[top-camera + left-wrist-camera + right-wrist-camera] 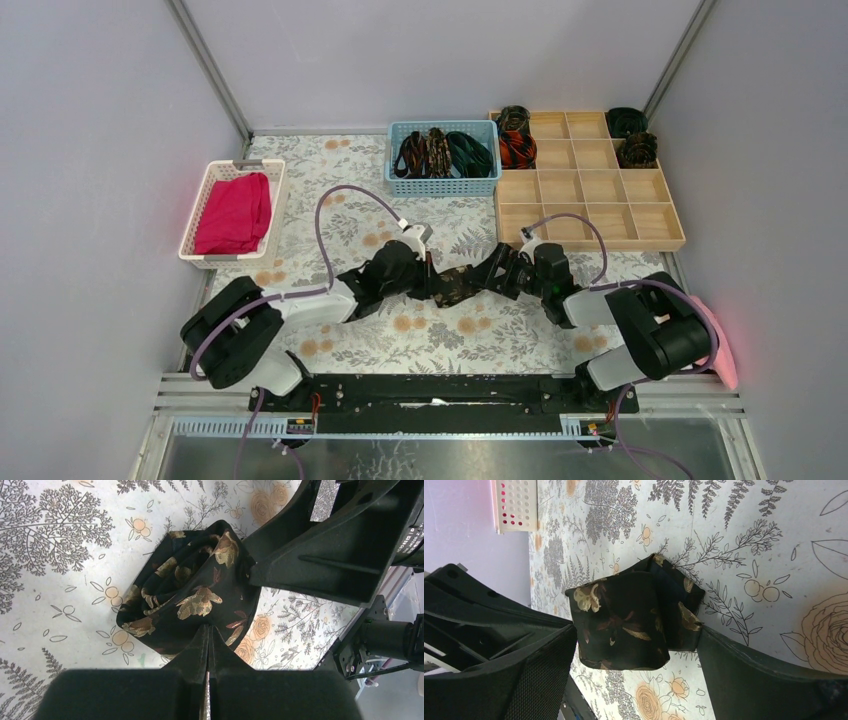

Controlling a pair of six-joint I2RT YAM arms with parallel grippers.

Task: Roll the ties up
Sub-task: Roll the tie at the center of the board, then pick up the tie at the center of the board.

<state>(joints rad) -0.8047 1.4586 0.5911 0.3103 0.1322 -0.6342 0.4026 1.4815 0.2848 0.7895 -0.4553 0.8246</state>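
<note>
1. approx. mid-task. done so far: four coiled ties in the wooden divider tray at far right, two in its far-left cells and two in its far-right cells (black-gold, red-black, dark green, black-gold). other cells showing bare wood.
2. in hand now: black-gold floral tie, wound into a chunky coil on the floral tablecloth, centre of table, between both grippers. looks fully or nearly wound; no long tail trailing in either wrist view.
3. left gripper: fingers pressed together, nipping the coil's near edge, prob. the outer layer of fabric.
4. right gripper: fingers spread wide, one on each side of the coil and both seeming to touch it. whether they squeeze it, and how firmly: can't tell.
5. left to do, by my read: get this coil into a free tray cell w/o letting it spring open, then the loose ties in the blue basket at far centre, at least three looped strips (dark, gold-brown, dark green). exact count not clear.
6. not part of the job: magenta cloth in the white basket, far left.
7. writing/brands: nothing readable. some tiny white print on the right arm's housing at the right edge of the left wrist view, too small to make out. no labels on basket, tray or ties.
</note>
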